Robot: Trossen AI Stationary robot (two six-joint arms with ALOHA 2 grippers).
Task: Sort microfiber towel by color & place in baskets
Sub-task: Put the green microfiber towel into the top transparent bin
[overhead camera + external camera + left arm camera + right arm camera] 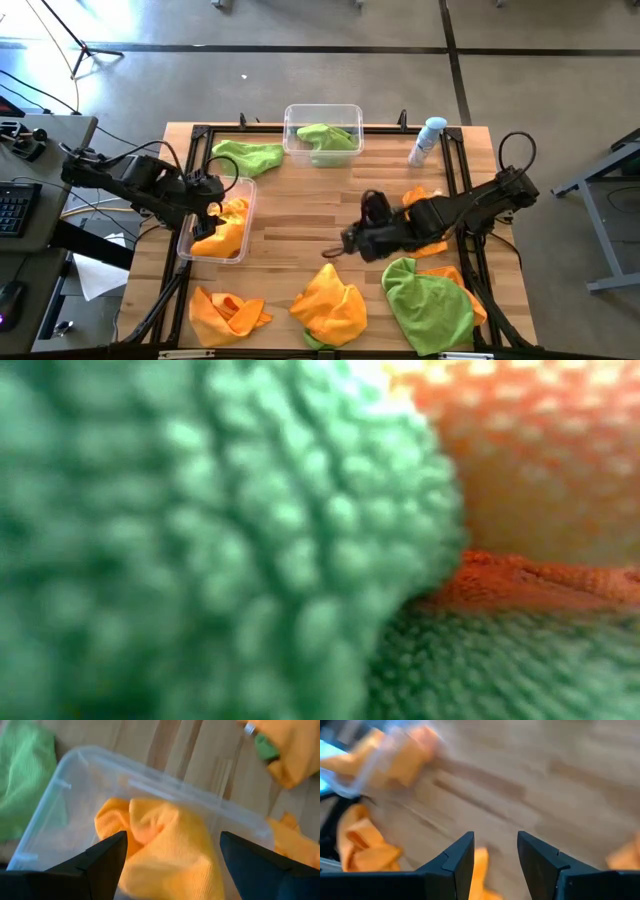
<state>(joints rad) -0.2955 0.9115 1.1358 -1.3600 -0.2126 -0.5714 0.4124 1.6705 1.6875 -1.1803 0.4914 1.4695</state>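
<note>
An orange microfiber towel (160,855) lies bunched in the clear basket (188,243) at the table's left. My left gripper (172,837) hangs open just above it, one finger on each side, touching nothing. A second clear basket (345,112) at the far edge holds a green towel (325,138). Another green towel (248,157) lies on the table beside it. My right gripper (335,250) stands open over bare wood mid-table, above the far edge of an orange towel (330,305). One more orange towel (228,310) and a green one (428,300) lie near the front edge.
A pale spray bottle (428,140) stands at the far right. An orange towel (420,200) lies partly under my right arm. In the low view, green towel (200,540) and orange towel (540,460) right in front of the camera hide everything else.
</note>
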